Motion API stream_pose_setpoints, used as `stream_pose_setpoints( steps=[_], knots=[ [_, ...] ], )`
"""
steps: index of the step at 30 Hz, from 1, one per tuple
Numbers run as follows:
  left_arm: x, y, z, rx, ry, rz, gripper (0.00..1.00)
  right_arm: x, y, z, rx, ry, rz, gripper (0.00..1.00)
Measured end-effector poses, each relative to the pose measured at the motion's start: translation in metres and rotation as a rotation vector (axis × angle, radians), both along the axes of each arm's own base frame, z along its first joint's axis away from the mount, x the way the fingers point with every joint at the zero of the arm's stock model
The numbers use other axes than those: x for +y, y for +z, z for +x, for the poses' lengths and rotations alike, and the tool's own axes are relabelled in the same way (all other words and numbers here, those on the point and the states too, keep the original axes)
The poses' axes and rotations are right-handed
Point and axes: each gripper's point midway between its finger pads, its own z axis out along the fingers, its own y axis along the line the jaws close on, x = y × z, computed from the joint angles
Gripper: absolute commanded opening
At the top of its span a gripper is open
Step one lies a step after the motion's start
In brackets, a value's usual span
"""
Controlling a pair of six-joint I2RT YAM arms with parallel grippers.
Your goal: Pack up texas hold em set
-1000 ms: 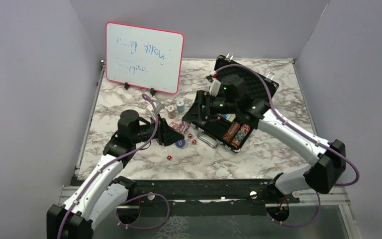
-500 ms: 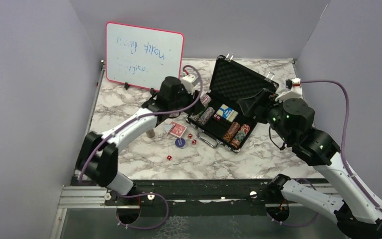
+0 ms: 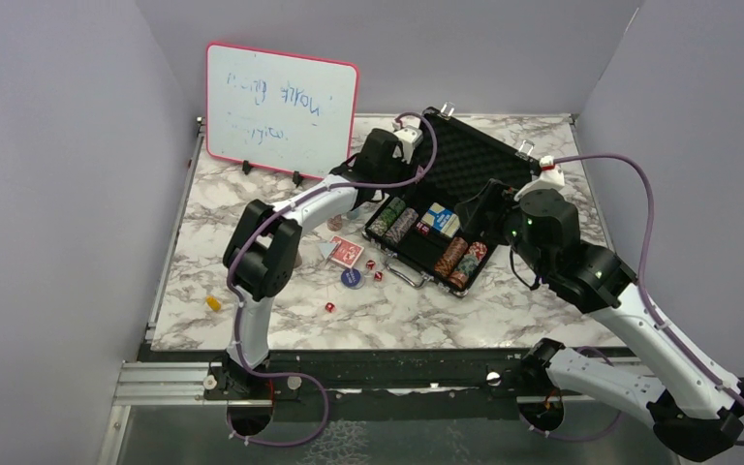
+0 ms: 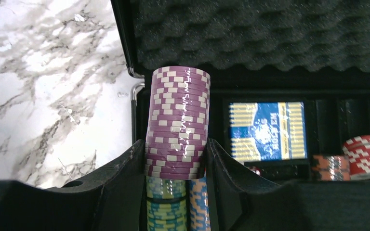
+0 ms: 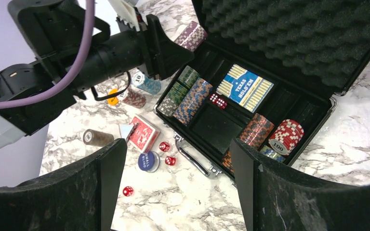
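The black case (image 3: 480, 155) lies open, just right of centre. The left gripper (image 4: 176, 156) has swung over its left end, clamped on a purple chip stack (image 4: 178, 115) that looks ready for slotting in; the right gripper (image 5: 178, 154) has backed off, jaws apart. Cards (image 3: 346, 252) and dice (image 3: 329, 307) wait outside.

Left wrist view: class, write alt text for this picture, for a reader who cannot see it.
The left pincer grips a stack of purple-and-white poker chips above an open black case. Inside lie a blue card box and red-and-white chips; the foam-lined lid stands behind, with the marble table at the picture's left.
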Motion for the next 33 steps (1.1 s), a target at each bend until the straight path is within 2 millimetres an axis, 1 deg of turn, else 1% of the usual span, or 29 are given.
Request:
stream_pose_setpoints(
  steps=[8,10,15,20,33],
  knots=[
    [-0.004,-0.006,0.021,-0.023,0.043,0.023,0.00,0.004,-0.004,0.002,0.014,0.012,-0.008,0.81],
    [-0.005,-0.011,0.023,-0.016,0.051,0.026,0.00,0.006,-0.007,0.003,0.021,0.016,-0.017,0.81],
    [-0.004,-0.031,0.023,0.019,0.075,0.045,0.00,0.008,-0.012,0.005,0.036,0.021,-0.029,0.81],
    [-0.003,-0.043,0.024,0.039,0.090,0.054,0.00,0.009,-0.013,0.005,0.037,0.023,-0.030,0.81],
    [-0.005,-0.043,0.028,0.037,0.119,0.023,0.00,0.005,-0.013,0.006,0.023,0.031,-0.073,0.81]
  ],
)
